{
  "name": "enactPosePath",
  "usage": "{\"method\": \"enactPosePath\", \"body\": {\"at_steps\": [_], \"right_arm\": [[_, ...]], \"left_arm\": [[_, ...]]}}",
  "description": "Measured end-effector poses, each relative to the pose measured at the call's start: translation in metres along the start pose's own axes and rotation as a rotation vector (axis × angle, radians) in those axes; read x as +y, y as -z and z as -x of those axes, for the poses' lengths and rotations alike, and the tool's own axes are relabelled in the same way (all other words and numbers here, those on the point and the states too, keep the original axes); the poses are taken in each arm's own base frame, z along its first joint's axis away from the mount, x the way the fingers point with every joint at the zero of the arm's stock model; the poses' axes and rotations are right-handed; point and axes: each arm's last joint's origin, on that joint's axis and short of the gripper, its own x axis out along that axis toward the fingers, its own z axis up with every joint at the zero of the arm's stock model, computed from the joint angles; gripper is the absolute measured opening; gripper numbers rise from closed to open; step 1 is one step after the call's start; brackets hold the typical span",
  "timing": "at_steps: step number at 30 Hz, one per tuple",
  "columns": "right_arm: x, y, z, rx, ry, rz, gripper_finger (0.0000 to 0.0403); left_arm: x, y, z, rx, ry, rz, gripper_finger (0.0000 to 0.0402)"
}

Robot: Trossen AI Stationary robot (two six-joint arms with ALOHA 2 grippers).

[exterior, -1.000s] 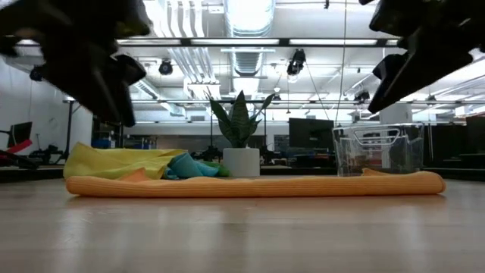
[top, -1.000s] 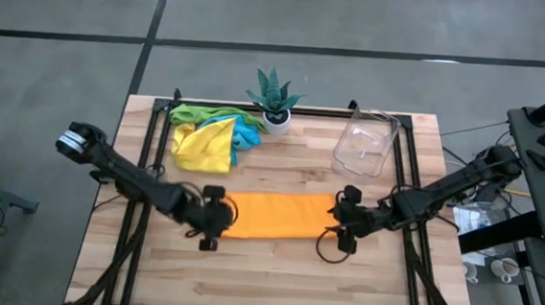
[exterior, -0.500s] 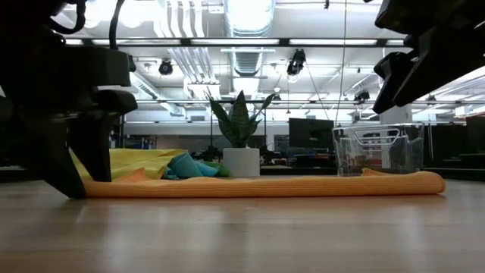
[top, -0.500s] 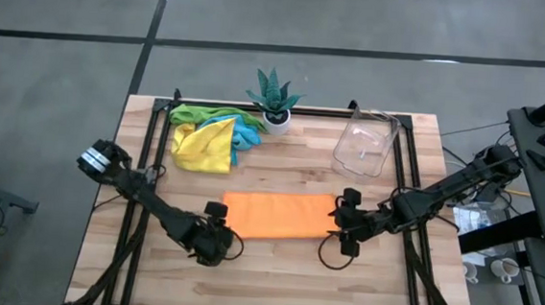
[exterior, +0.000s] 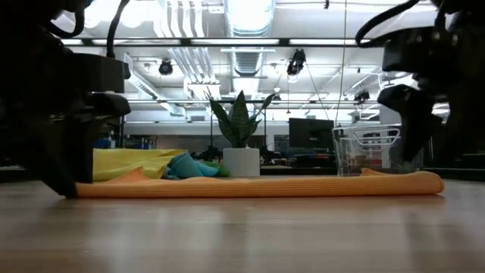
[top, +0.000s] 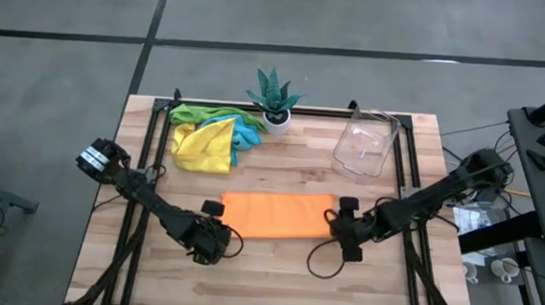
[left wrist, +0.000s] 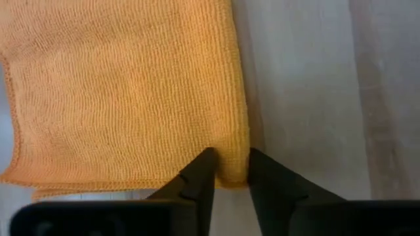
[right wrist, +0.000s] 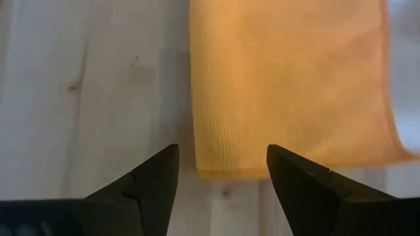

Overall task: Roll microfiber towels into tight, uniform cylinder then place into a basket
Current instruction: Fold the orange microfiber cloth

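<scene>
At the orange towel's (top: 278,215) near corners, your left gripper (left wrist: 228,172) is just closing on one; your right gripper (right wrist: 222,172) has dropped low, wide open.

Orange towel (exterior: 258,184) lies flat — plant (exterior: 240,136) and basket (exterior: 377,149) behind.

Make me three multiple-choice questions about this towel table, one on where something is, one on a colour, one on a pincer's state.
1. Where does the clear basket stand?
A. beside the potted plant, at the table's back
B. on the orange towel
C. on the floor

2. What colour is the towel lying flat between the two arms?
A. light blue
B. orange
C. green

3. How is the left pincer?
A. wide open above the pile
B. out of sight
C. closing on the orange towel's corner

Answers: 1 A, the high view shows it right of the plant. 2 B, it is orange in every view. 3 C, the left wrist view shows cloth between its fingers.
</scene>
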Motion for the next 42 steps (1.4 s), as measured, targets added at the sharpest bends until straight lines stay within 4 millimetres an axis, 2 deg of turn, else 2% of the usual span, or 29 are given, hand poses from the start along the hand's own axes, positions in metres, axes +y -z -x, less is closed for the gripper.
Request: {"method": "enactPosePath", "body": {"at_steps": [7,13,22,28,31,35,42], "right_arm": [[0.011,-0.013,-0.026,0.102,0.018,0.148,0.0224],[0.016,-0.014,-0.035,0.178,0.037,0.171,0.0203],[0.022,-0.015,-0.018,0.154,0.025,0.161,0.0116],[0.023,-0.010,-0.022,0.152,0.048,0.138,0.0053],[0.024,-0.008,-0.027,0.164,0.059,0.125,0.0035],[0.025,-0.009,-0.032,0.162,0.068,0.090,0.0038],[0.026,-0.011,-0.032,0.147,0.059,0.077,0.0076]], "left_arm": [[0.000,0.000,0.000,0.001,0.000,0.027,0.0006],[0.000,0.002,0.000,0.013,-0.005,0.087,0.0003],[0.000,0.002,0.000,0.017,-0.006,0.114,0.0003],[-0.001,0.003,0.000,0.016,-0.005,0.138,0.0003],[-0.002,0.003,-0.001,0.015,-0.005,0.139,0.0003],[-0.002,0.003,-0.001,0.015,-0.005,0.139,0.0003],[-0.002,0.003,-0.001,0.014,-0.004,0.177,0.0003]]}}
